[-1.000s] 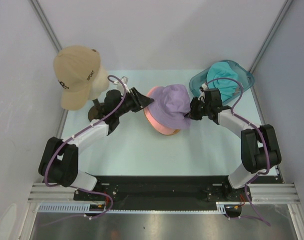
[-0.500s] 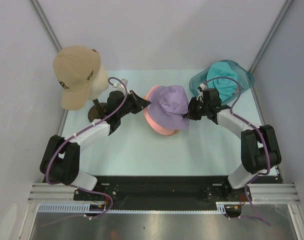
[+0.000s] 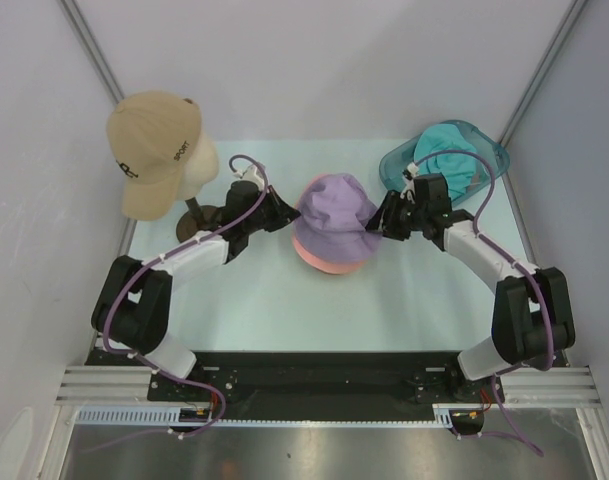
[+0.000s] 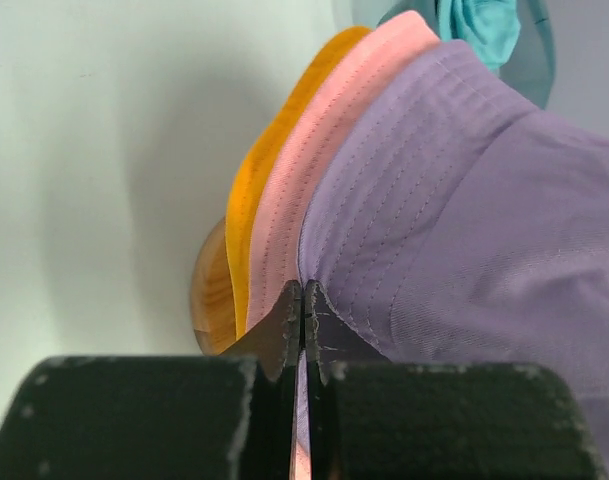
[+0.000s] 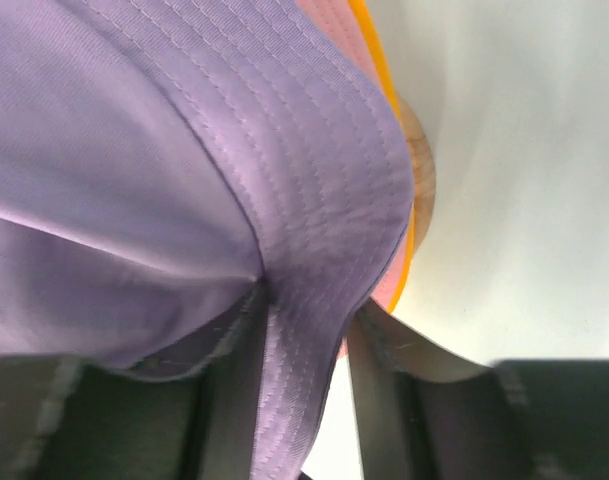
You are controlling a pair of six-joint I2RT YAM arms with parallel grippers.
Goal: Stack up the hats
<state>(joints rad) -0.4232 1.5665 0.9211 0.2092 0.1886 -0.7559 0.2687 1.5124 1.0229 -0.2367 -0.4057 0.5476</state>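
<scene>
The lilac hat is soft, light cloth with a stitched, floppy brim, so it will likely sag and drape instead of holding its shape. The brim edge looks like the best place to grip, at two opposite points so the crown stays open. It sits on top of the pink hat and the yellow-orange hat. This pile is on the worktop, just beside the mannequin head. The teal hat lies much farther from that head. The left end effector, on the side of the pile nearer the head, is closed tight, apparently pinching the lilac brim edge. The right end effector, on the far side, is partly open. Its fingers straddle the hanging brim, one touching the cloth, with no clear pinch.
</scene>
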